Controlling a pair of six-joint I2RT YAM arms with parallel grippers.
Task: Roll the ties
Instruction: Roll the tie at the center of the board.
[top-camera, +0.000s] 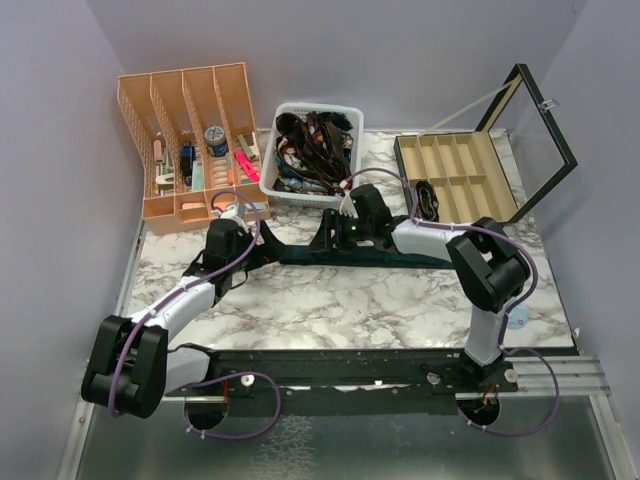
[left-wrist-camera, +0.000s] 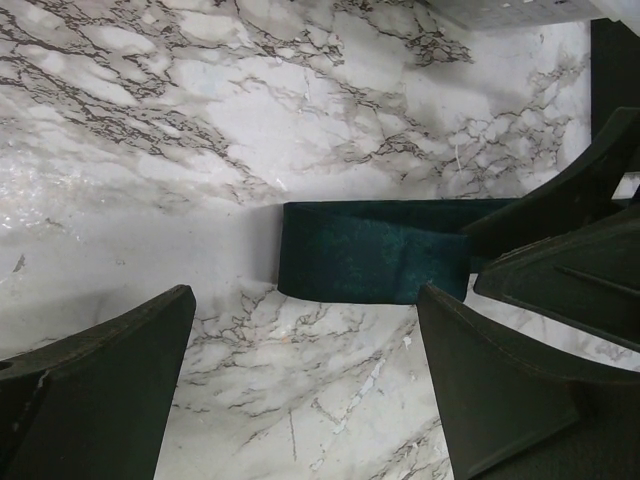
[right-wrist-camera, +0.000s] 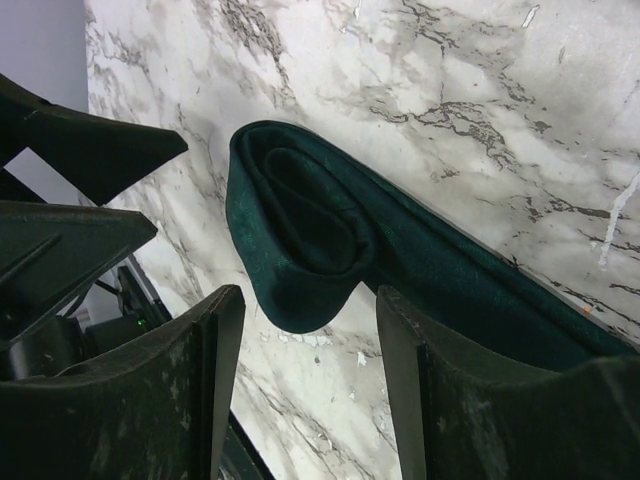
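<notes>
**Jaws on both arms stood open around the teal tie's folded end**

Your left arm (top-camera: 190, 295) reached forward and to the right, low over the worktop (top-camera: 330, 300). Its fingers (left-wrist-camera: 100, 390) were spread wide with only bare marble between them. The tie (left-wrist-camera: 370, 265) lay just beyond their tips, touching neither.

Your right arm (top-camera: 425, 235) bent leftward over the tie (top-camera: 425, 260), which lay flat in a straight band across the middle of the worktop. At its left end the tie (right-wrist-camera: 300, 230) was curled over into a loose first turn. The lower edge of that curl sat in the gap between the right fingers (right-wrist-camera: 450, 400), which stood apart and gripped nothing. The two sets of jaws faced each other closely across this end.

Behind them stood a white basket (top-camera: 275, 185) holding a tangle of dark fabric strips (top-camera: 310, 145). An orange file organiser (top-camera: 190, 110) stood at the back left. At the back right was a compartment box (top-camera: 455, 170), its lid (top-camera: 540, 130) raised and one dark item (top-camera: 427, 197) inside. Lavender walls (top-camera: 60, 100) closed in the white, grey-veined marble.
</notes>
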